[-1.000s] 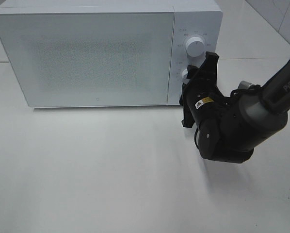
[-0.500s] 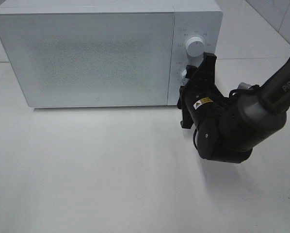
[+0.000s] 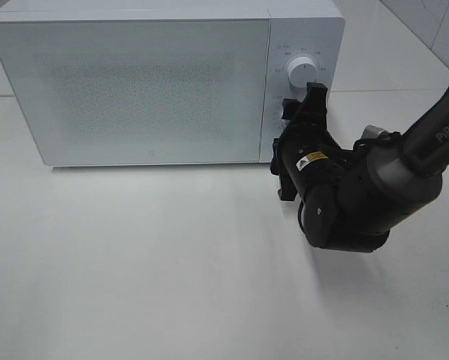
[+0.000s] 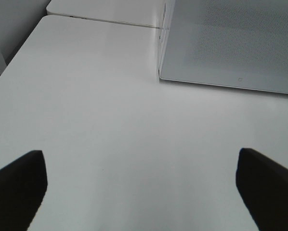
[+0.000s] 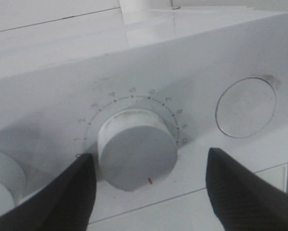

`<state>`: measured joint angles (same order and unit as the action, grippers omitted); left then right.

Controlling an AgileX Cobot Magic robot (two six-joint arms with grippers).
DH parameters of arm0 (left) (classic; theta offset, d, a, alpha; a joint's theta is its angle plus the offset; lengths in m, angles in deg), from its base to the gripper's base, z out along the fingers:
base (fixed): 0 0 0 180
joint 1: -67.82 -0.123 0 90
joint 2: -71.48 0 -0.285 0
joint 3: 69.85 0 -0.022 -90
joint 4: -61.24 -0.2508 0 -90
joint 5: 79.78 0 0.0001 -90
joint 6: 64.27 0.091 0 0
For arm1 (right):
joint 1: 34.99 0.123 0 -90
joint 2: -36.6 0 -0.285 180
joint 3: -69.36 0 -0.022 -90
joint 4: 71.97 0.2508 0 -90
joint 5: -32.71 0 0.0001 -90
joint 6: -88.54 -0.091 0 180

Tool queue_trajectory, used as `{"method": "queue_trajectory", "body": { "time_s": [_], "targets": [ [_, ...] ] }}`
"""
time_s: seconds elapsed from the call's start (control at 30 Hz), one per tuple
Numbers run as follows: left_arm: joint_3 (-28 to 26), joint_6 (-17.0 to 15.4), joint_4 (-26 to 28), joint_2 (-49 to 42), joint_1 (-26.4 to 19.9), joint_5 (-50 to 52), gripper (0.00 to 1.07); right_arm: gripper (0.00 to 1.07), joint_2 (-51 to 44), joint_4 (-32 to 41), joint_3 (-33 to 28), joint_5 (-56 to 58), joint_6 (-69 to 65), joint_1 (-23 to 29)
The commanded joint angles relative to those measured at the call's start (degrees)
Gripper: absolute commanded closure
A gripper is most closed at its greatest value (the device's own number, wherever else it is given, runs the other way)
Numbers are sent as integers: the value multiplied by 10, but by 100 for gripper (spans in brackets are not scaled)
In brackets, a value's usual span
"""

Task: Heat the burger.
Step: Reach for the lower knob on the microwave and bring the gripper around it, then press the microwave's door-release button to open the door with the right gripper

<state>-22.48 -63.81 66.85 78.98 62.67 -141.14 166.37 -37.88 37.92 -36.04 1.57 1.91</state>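
The burger is out of view. The white microwave (image 3: 149, 90) stands at the back of the table with its door closed. My right gripper (image 3: 302, 105) is up against the control panel, below the upper dial (image 3: 302, 71), and covers the lower dial in the high view. In the right wrist view the right gripper (image 5: 149, 192) is open, its black fingers (image 5: 62, 192) standing either side of the numbered lower dial (image 5: 137, 154) with a gap on each side. My left gripper (image 4: 141, 192) hangs open over bare table, short of the microwave's left corner (image 4: 161, 72).
A round button (image 5: 245, 107) sits beside the numbered dial, and the edge of the other dial (image 5: 4, 183) shows on the opposite side. White table (image 3: 134, 262) stretches in front of the microwave. The right arm (image 3: 375, 187) reaches in from the right.
The right gripper's jaws have spread wider and it has shifted slightly left along the panel, now covering the lower dial in the high view. The microwave has not moved.
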Motion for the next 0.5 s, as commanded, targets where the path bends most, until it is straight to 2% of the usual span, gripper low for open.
{"method": "queue_trajectory", "body": {
  "time_s": [0.03, 0.5],
  "targets": [
    [2, -5, 2, -11, -1, 0, 6, 43, -16, -23, -6, -101, 16, -6],
    [2, -5, 2, -11, -1, 0, 6, 43, -76, -62, -107, -103, 18, -6]
  ]
}}
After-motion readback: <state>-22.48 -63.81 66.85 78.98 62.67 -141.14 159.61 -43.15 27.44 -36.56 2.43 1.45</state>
